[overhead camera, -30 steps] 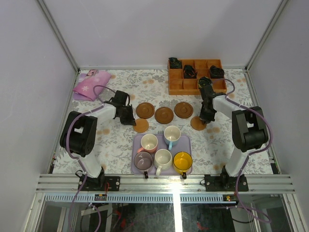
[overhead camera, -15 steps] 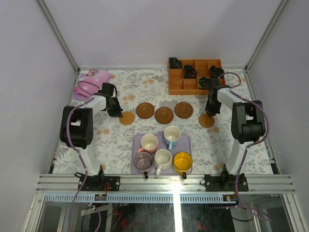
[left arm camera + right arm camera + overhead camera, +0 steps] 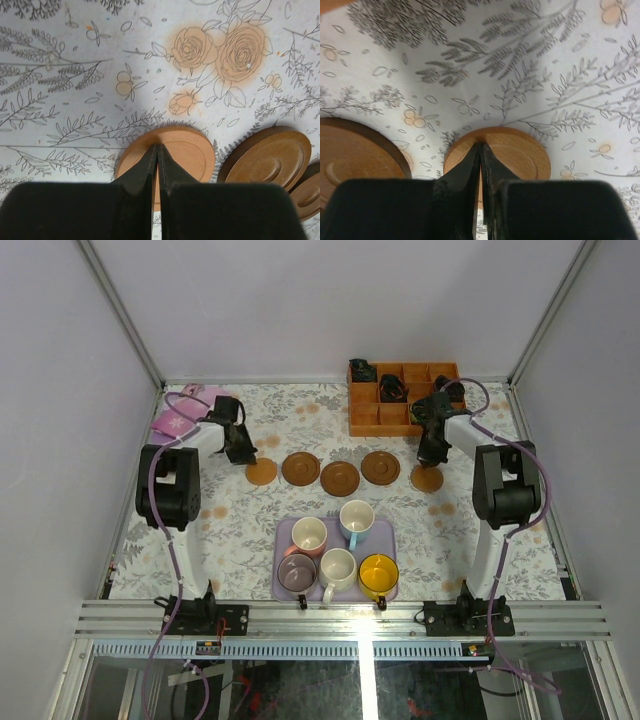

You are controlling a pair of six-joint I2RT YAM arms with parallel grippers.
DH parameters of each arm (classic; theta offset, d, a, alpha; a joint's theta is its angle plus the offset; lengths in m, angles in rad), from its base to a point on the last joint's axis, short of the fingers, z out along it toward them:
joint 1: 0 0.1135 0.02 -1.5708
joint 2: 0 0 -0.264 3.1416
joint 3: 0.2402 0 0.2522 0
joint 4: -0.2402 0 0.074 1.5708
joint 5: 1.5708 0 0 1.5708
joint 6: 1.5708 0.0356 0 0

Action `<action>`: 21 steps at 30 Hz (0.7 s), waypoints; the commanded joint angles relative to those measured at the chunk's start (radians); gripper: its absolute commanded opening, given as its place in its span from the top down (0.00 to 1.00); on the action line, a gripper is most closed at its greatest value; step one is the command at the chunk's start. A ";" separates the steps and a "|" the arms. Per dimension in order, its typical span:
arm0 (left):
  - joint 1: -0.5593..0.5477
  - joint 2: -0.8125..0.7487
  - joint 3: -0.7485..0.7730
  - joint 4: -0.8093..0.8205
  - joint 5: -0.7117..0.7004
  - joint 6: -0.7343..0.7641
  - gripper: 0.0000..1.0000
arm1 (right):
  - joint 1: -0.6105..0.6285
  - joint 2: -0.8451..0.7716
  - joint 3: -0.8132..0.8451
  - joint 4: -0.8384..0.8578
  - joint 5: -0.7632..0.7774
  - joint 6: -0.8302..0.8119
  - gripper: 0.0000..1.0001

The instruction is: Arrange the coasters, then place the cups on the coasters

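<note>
Five round wooden coasters lie in a row across the floral cloth. My left gripper [image 3: 247,457] is shut, its tips pressing on the leftmost coaster [image 3: 261,472]. In the left wrist view the left gripper [image 3: 157,146] rests on that coaster [image 3: 187,152], beside a neighbouring darker coaster [image 3: 265,160]. My right gripper [image 3: 428,458] is shut too, tips down on the rightmost coaster [image 3: 427,479]. The right wrist view shows the right gripper [image 3: 481,145] on this coaster [image 3: 520,152]. The pink cup [image 3: 309,536], blue cup [image 3: 356,519], purple cup [image 3: 297,572], white cup [image 3: 337,567] and yellow cup [image 3: 378,574] stand on the lavender tray [image 3: 386,533].
An orange-brown compartmented box [image 3: 365,426] with dark items inside stands at the back right, just behind the right gripper. A pink cloth [image 3: 178,420] lies at the back left, near the left arm. Metal frame posts and pale walls close in the table.
Both shut grippers have slid their coasters away from the tray into the row: the left one went left and back, the right one right and back.
</note>
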 commanded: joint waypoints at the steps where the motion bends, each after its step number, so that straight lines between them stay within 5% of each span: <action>1: 0.017 0.108 -0.003 -0.005 -0.098 0.020 1.00 | 0.020 0.067 0.053 0.039 -0.045 -0.028 0.95; 13: 0.024 0.154 0.079 -0.004 -0.082 0.033 1.00 | 0.028 0.126 0.177 0.046 -0.041 -0.054 0.95; 21: 0.024 0.023 0.062 0.035 -0.019 0.072 1.00 | 0.074 0.018 0.162 0.070 0.005 -0.125 0.92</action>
